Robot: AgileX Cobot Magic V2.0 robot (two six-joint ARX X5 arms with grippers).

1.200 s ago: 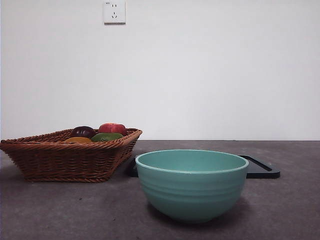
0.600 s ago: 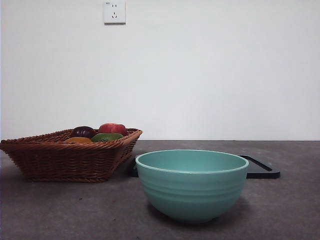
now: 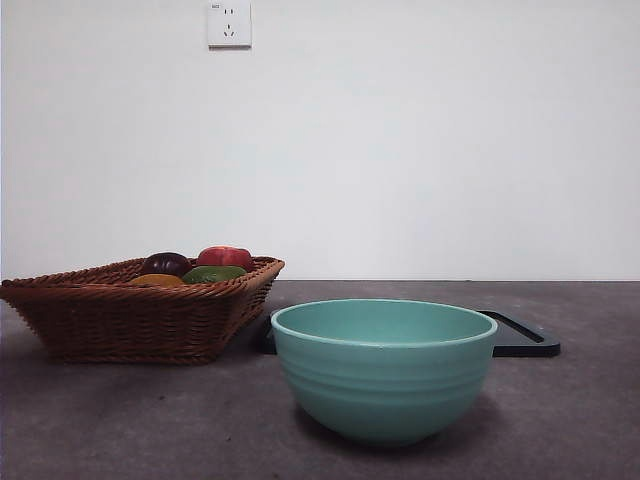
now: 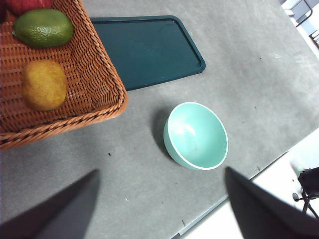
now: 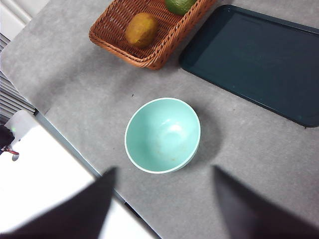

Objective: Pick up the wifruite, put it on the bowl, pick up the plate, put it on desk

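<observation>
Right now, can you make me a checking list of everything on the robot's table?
Surface: the desk is dark grey, matte and mottled.
Job's things: the mint-green bowl stands upright on the desk with nothing inside it. No plate seen.
Clutter: a brown wicker basket holds a green fruit, a yellow-brown fruit, a red fruit and a dark purple fruit. A flat dark tray lies beside the basket, with nothing on it.
Grippers: the left claw and the right claw are both open, high above the desk, holding nothing.
Cables: a thin black cable past the desk's edge.
Surroundings: a white wall with a socket.
</observation>
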